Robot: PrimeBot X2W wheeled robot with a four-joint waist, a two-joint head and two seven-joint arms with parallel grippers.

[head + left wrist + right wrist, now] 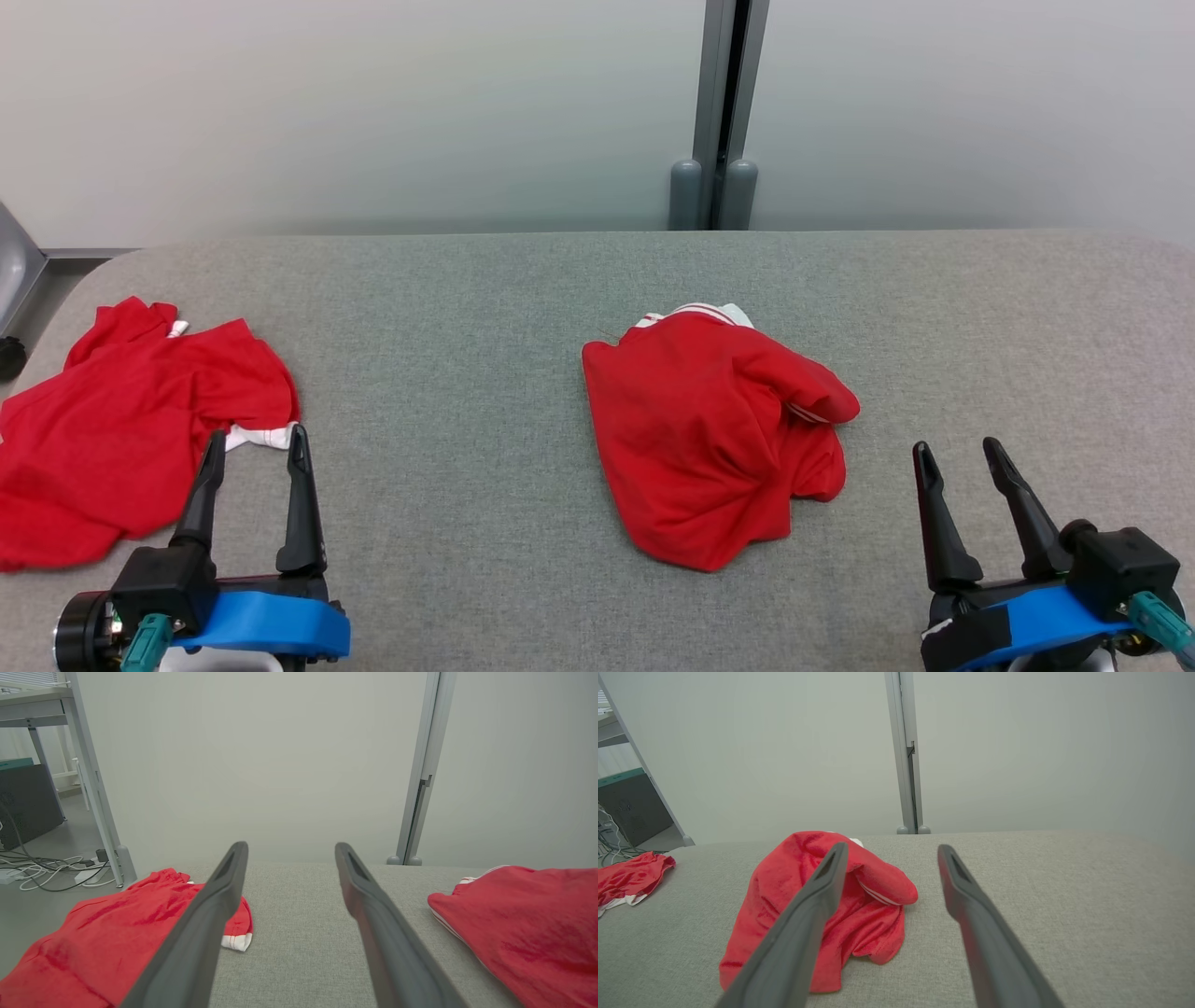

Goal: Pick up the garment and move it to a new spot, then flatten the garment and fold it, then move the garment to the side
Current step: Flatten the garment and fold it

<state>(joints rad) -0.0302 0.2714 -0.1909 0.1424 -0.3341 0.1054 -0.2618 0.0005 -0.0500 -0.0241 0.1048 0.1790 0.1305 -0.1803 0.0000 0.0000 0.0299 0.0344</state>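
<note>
Right end effector [957,446] agape near crumpled garment [700,439]

A grey fabric counter [485,280] has rounded far corners. Behind the counter stands a pale wall [327,112], split by a grey upright post [724,93] with two rounded feet [686,191]. Off the counter's left end, cables [42,868] lie on the floor [18,907] near a dark cabinet [28,802].

Two red garments [714,439] [121,429], two end effectors [257,443] [957,448] — one grey table [467,308]
</note>
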